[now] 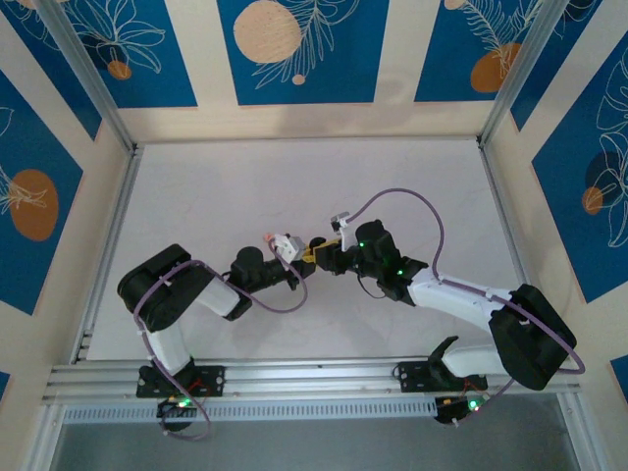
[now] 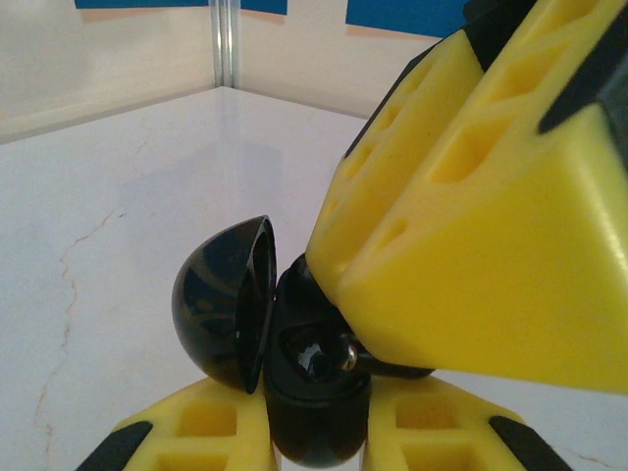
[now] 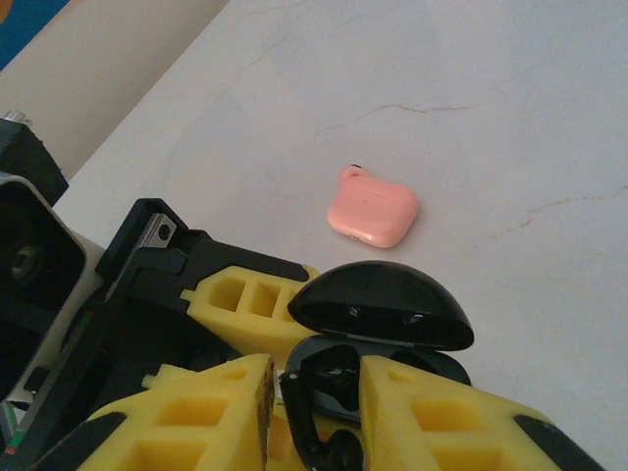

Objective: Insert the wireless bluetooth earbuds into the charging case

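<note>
The black clamshell point(image 2: 294, 363) ends just above the left wrist view's bottom edge, its hollow partly covered by a yellow finger point(image 2: 471, 226). The tiny bit point(image 3: 350, 174) touching the pink box point(image 3: 374, 211) is too small to be identified.

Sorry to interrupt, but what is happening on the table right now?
The left tool is shut on a glossy black rounded hinged shell, lid open. The right tool straddles its open base; any grip is unclear. A small salmon-pink rounded-square plastic case lies closed on the white table beyond, untouched.
</note>
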Robot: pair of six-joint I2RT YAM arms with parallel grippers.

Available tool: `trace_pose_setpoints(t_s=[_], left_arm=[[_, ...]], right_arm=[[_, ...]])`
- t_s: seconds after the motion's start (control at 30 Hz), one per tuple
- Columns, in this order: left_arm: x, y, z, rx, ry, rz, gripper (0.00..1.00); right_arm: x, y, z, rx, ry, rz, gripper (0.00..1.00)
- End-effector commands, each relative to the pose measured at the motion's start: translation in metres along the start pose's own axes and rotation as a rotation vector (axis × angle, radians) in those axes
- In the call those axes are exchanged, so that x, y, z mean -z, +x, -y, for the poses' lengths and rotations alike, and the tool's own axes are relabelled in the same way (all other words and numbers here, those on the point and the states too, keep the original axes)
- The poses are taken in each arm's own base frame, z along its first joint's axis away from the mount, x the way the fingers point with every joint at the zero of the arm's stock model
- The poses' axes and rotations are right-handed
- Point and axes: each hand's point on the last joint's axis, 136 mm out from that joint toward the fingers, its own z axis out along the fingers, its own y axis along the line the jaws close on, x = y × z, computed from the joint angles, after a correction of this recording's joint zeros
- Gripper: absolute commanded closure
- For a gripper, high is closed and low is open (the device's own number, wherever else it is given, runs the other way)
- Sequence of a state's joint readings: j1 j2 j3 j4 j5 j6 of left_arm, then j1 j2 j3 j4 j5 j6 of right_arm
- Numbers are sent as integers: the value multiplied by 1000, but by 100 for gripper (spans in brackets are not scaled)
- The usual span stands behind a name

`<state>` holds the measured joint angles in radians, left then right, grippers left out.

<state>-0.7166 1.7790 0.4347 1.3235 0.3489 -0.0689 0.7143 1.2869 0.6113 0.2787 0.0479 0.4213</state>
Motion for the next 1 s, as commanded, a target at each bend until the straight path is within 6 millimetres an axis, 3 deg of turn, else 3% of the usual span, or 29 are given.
trace_pose_setpoints(t_s=[0.0, 0.53, 0.73, 0.97], left_arm=[[0, -34, 17, -75, 79, 112, 81], [0, -26, 17, -77, 79, 94, 81], [0, -24, 16, -74, 75, 88, 81], [-2, -22, 11, -63, 52, 83, 81]], right_arm=[[-2, -5, -3, 10, -2, -9, 66], [2, -16, -2, -14, -7, 4, 53], [9, -22, -6, -15, -20, 25, 52], [10, -20, 3, -53, 5, 15, 52]])
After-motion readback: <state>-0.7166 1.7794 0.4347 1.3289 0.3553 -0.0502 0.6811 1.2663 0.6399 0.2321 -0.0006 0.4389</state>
